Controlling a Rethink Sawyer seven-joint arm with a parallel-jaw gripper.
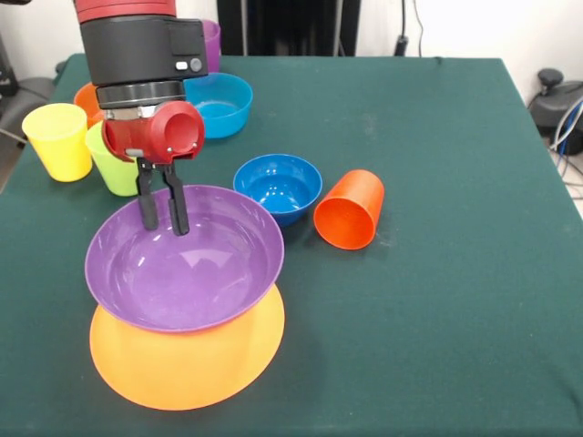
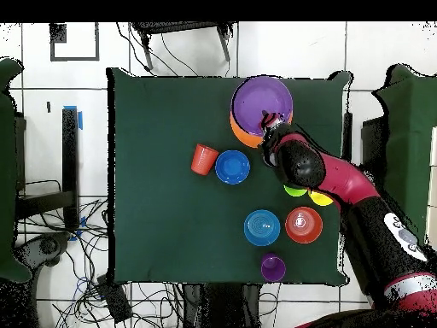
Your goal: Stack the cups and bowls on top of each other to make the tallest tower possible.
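The wide purple bowl (image 1: 182, 264) (image 2: 260, 101) sits on the very large yellow-orange plate (image 1: 187, 364) (image 2: 240, 133) at the table's near left in the front view. My gripper (image 1: 162, 218) (image 2: 271, 121) reaches down at the purple bowl's far rim, fingers (image 1: 147, 205) open and holding nothing. The orange-red cup (image 1: 349, 211) (image 2: 203, 159) lies on its side next to the dark blue bowl (image 1: 278, 187) (image 2: 232, 166). The yellow cup (image 1: 59, 141) and lime green cup (image 1: 114, 173) stand behind my gripper.
The light blue bowl (image 1: 219, 105) (image 2: 262, 227), small orange bowl (image 1: 86, 98) (image 2: 304, 225) and purple cup (image 1: 211, 44) (image 2: 273, 267) stand at the far left in the front view, partly hidden by my arm. The green table (image 1: 437, 300) reaches the picture's right.
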